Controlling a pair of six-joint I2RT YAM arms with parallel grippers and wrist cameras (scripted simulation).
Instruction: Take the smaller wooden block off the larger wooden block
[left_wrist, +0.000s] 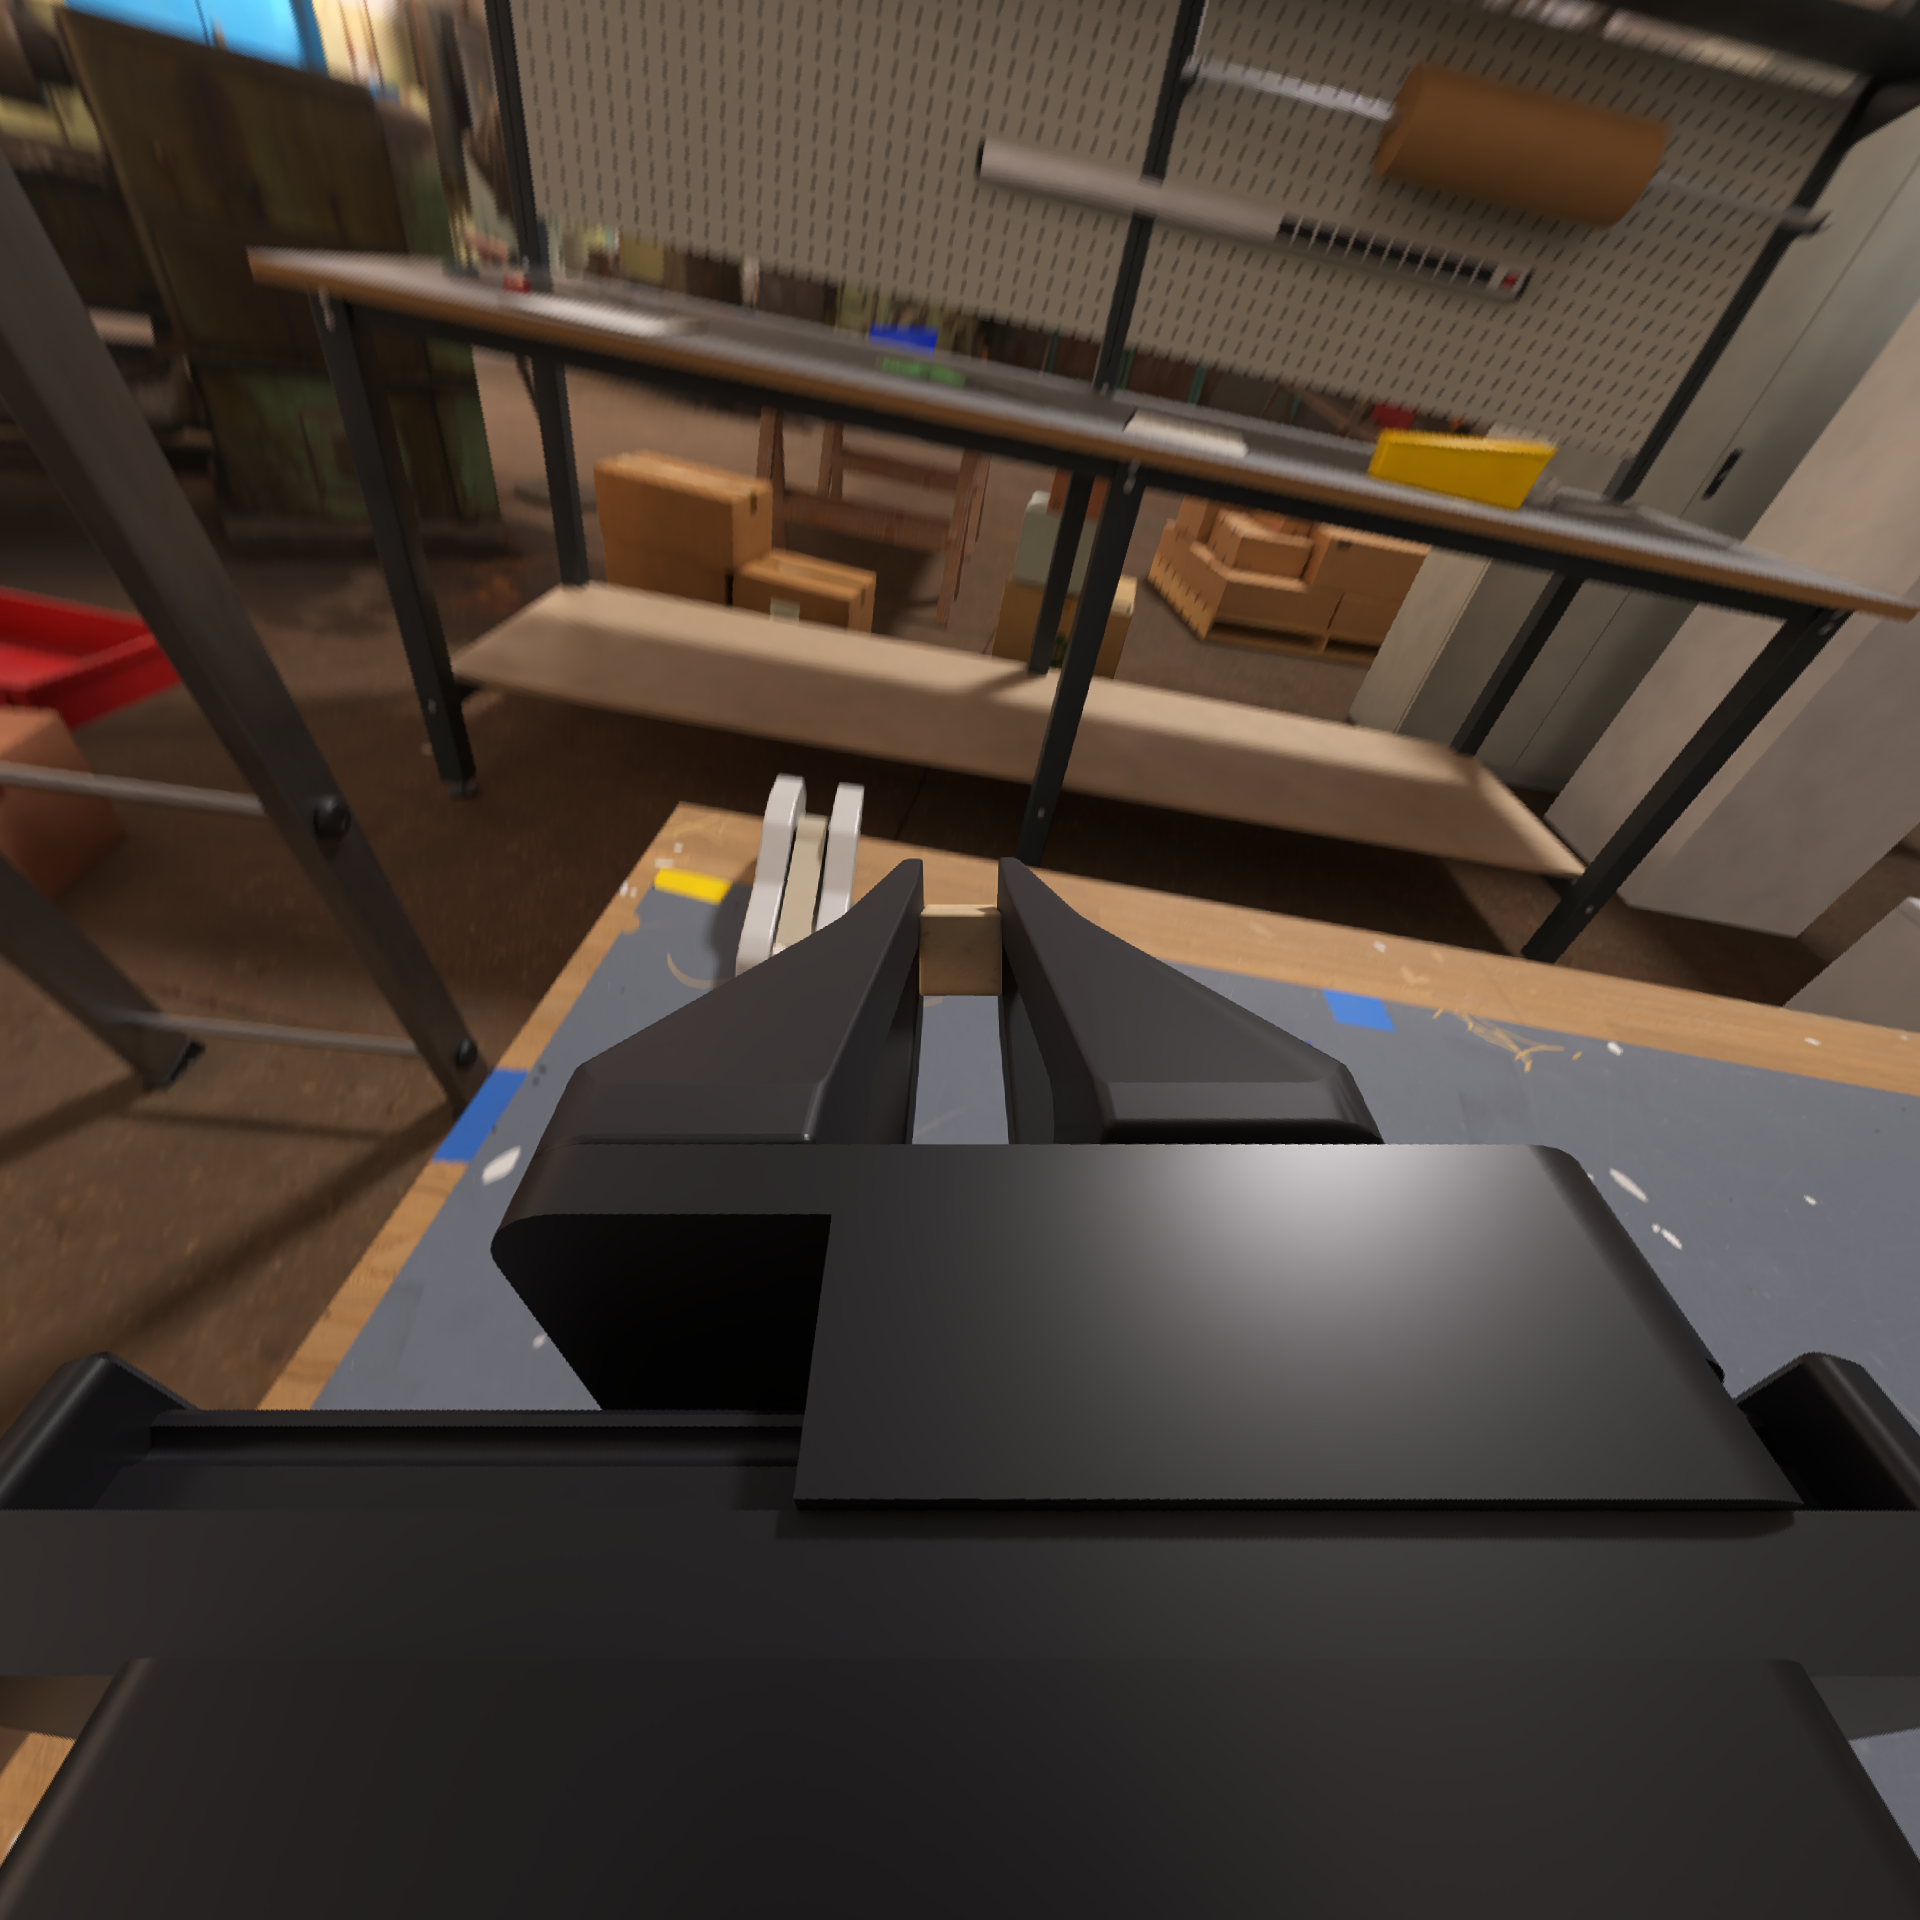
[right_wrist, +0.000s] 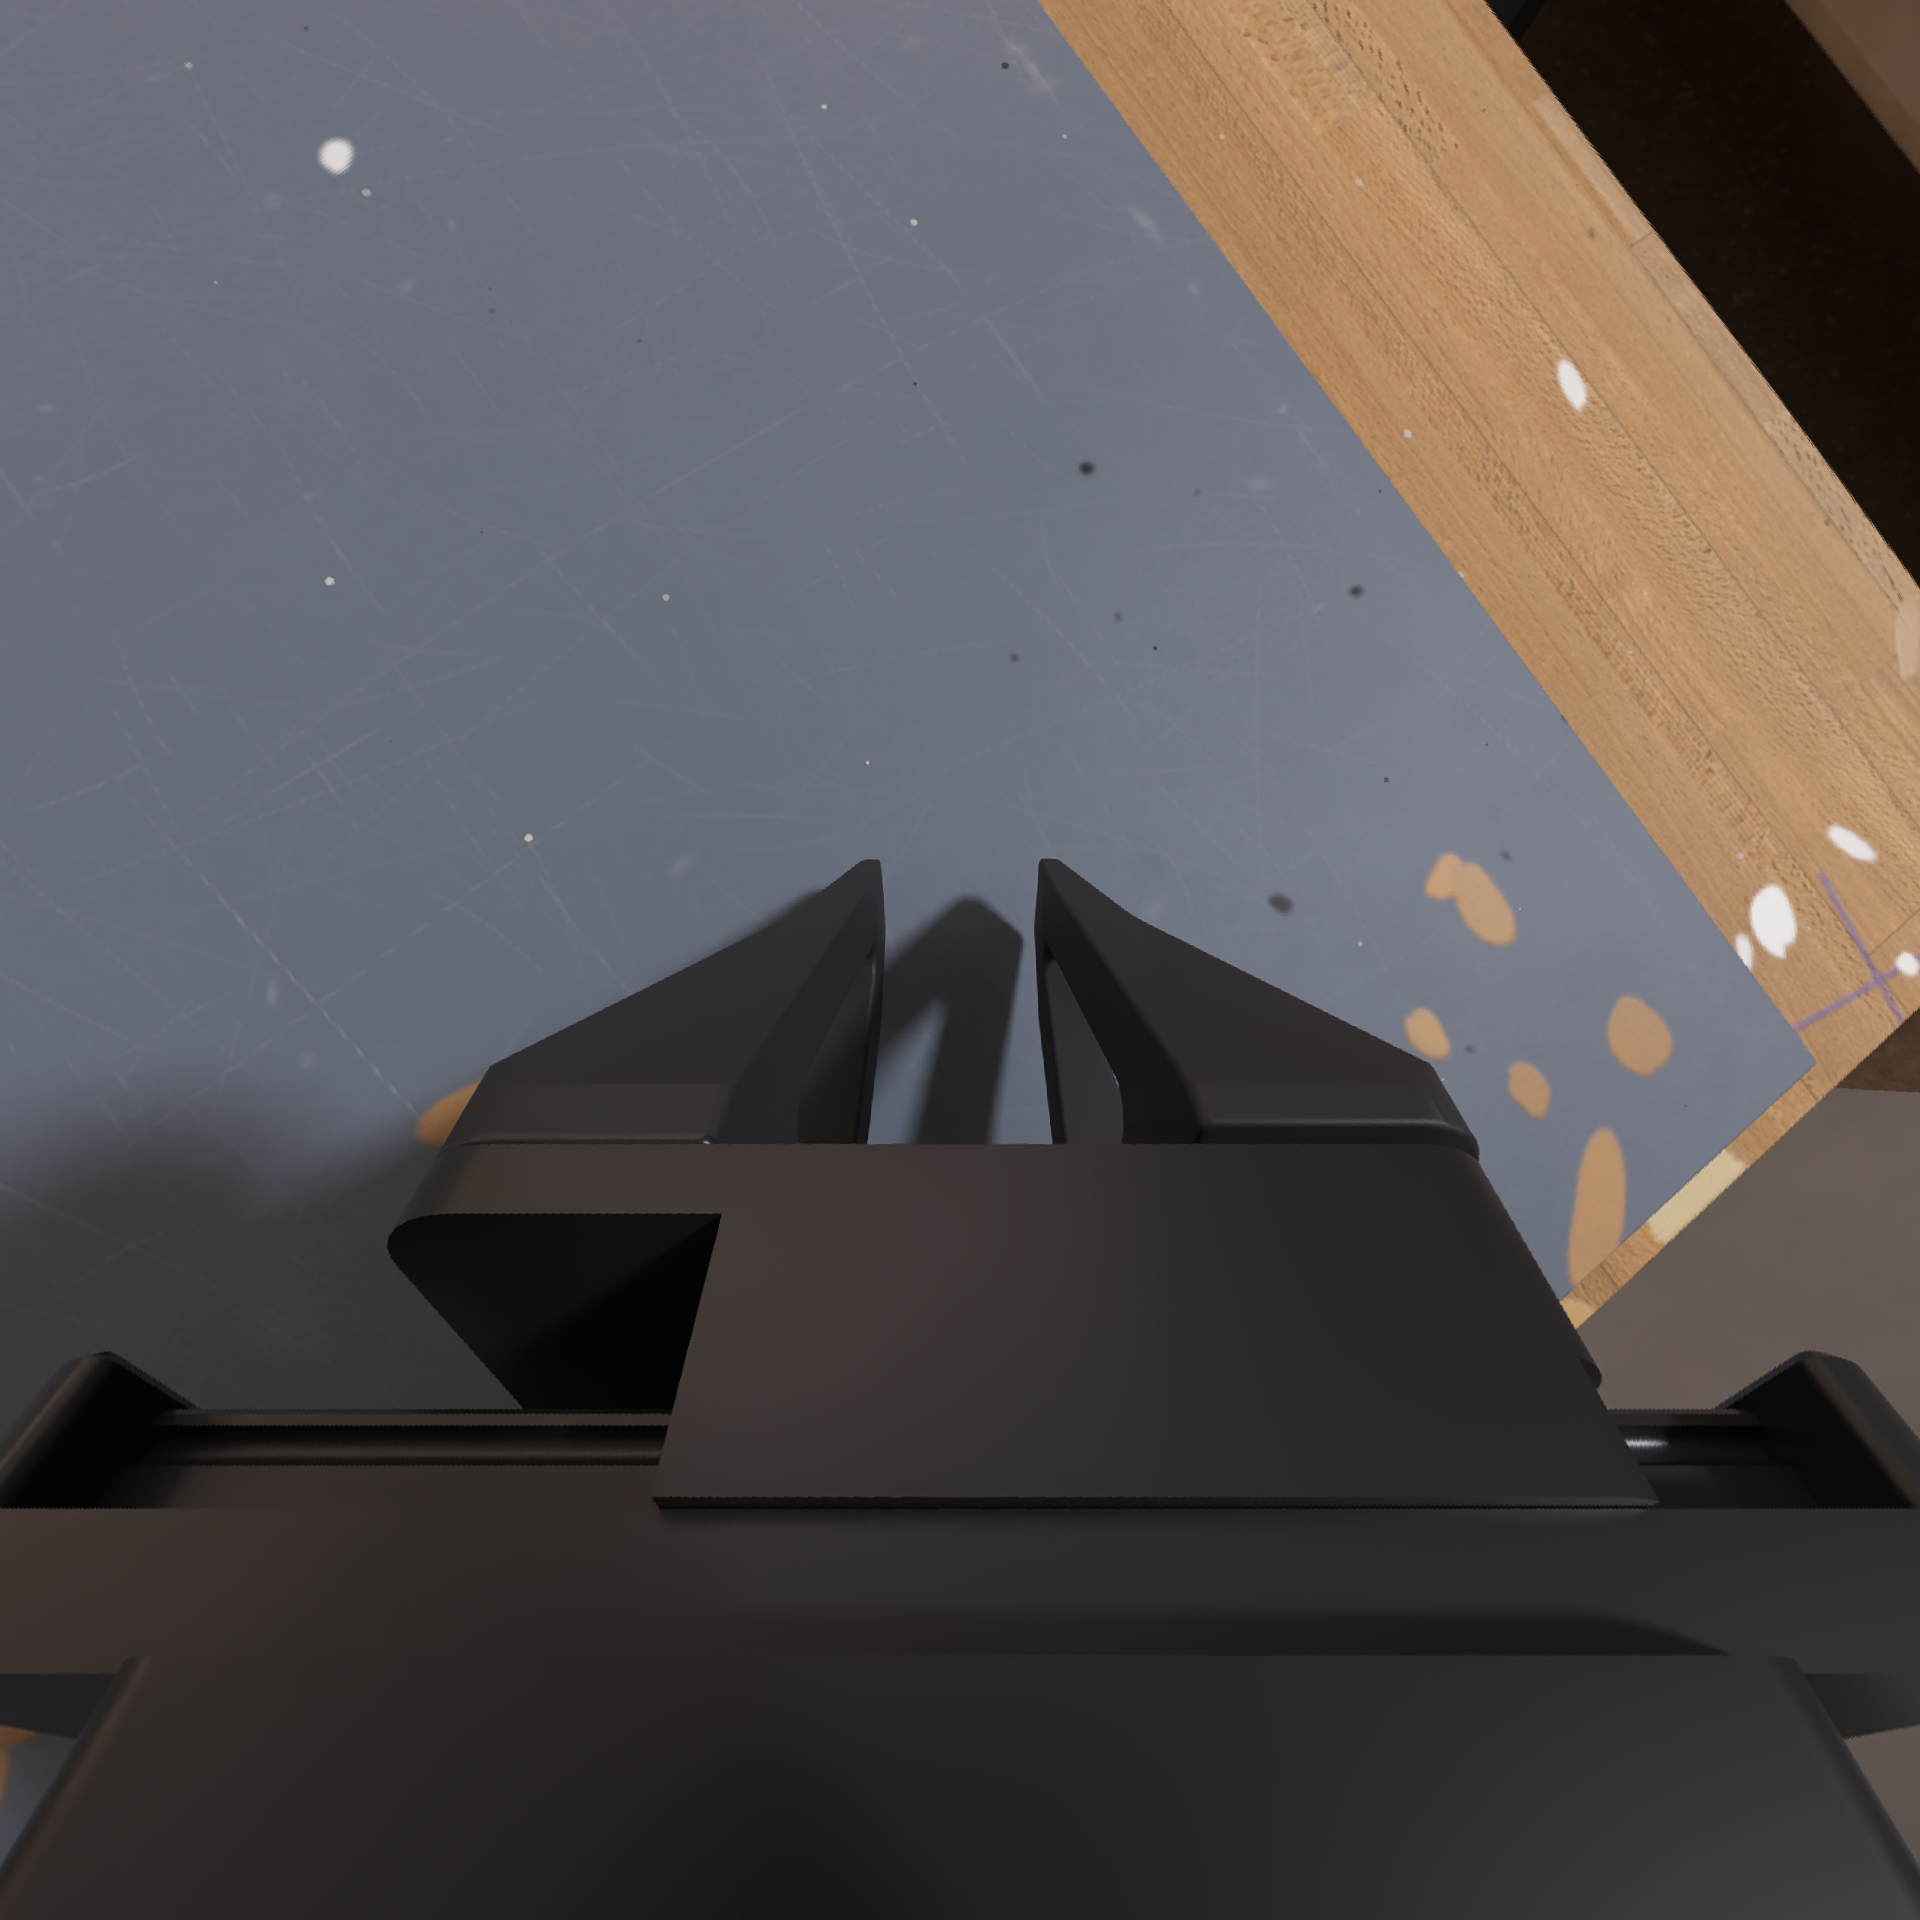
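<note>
Left gripper (left_wrist: 961, 914) jaws nearly closed, pinching small wooden block (left_wrist: 958, 951) at 12 o'clock, above tabletop (left_wrist: 1558, 1195); likely light, rigid, best held on flat sides; right gripper (right_wrist: 959, 904) jaws slightly apart, empty; larger block unseen

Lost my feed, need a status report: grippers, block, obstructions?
Left gripper shut on small wooden block. Right gripper open, empty, over grey mat. Larger block not in view. White rack beyond, left of the block.
</note>
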